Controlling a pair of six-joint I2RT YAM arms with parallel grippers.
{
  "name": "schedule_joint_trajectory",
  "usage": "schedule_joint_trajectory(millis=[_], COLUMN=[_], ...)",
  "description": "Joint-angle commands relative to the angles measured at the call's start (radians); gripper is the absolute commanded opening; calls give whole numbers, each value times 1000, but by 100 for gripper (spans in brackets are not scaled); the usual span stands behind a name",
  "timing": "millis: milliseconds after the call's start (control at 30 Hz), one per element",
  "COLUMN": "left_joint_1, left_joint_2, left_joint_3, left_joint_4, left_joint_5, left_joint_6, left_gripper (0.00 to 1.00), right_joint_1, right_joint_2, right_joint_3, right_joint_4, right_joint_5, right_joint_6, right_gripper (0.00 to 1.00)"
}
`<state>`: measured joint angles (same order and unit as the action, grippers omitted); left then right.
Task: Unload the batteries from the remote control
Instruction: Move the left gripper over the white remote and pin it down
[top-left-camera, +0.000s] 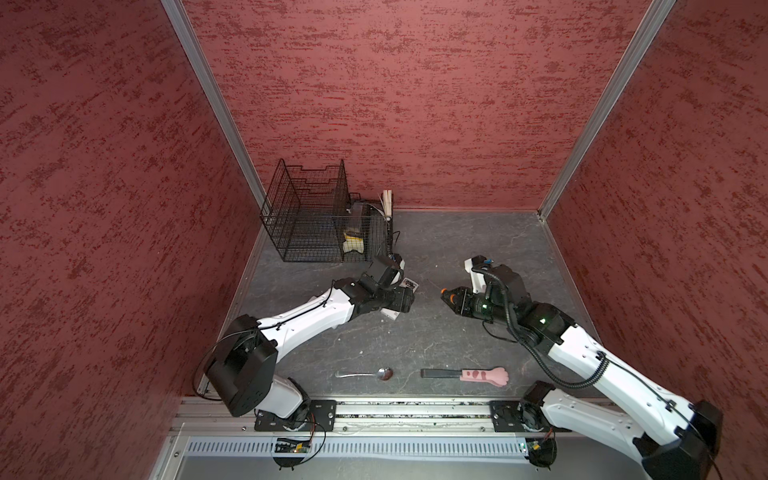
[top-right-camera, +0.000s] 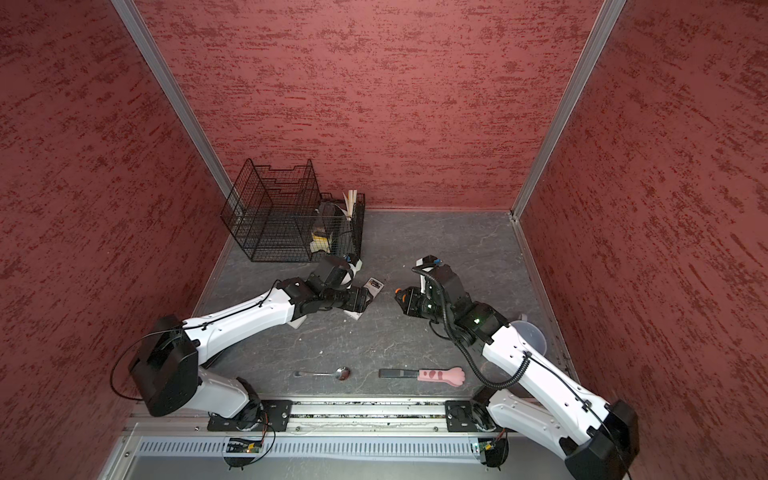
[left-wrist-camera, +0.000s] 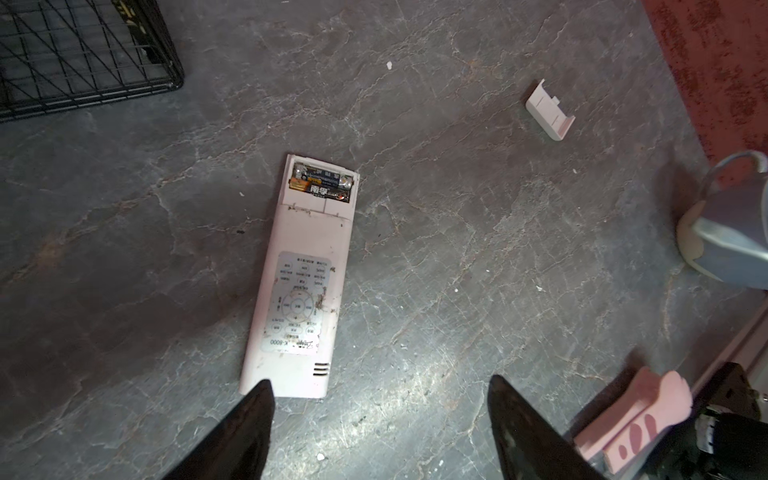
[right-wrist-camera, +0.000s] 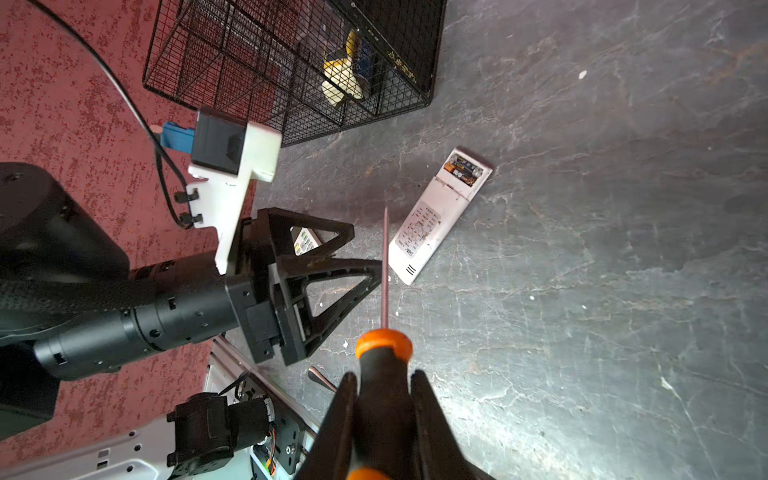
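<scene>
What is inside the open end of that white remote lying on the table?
Two batteries lie side by side in the remote's uncovered end. Its cover sits apart on the table. Whatever lies beneath the batteries is hidden by them.

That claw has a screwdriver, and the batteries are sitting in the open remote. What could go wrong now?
The remote lies loose; the left claw hangs open, not gripping it, so prying could shove it away.
The screwdriver in the right claw has a thin tip that might slip off the batteries.
Freed batteries could roll off.
</scene>
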<state>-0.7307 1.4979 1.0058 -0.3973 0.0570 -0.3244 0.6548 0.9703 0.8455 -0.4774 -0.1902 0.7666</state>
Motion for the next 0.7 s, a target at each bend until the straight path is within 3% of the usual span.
schedule_joint_trajectory(millis=[0,667], left_joint_1=[-2,0], left_joint_2=[53,367], left_joint_3=[27,212], left_joint_4=[-14,-82], left_joint_5=[-29,-166], left_joint_6=[52,166], left_gripper=[80,79], right_joint_1=[-8,-26], right_joint_2=[-24,-22], right_joint_3=[-9,12], right_joint_4=[6,-11], right_joint_5=[-23,-17], right_joint_6=[12,-40], right_gripper=[0,0])
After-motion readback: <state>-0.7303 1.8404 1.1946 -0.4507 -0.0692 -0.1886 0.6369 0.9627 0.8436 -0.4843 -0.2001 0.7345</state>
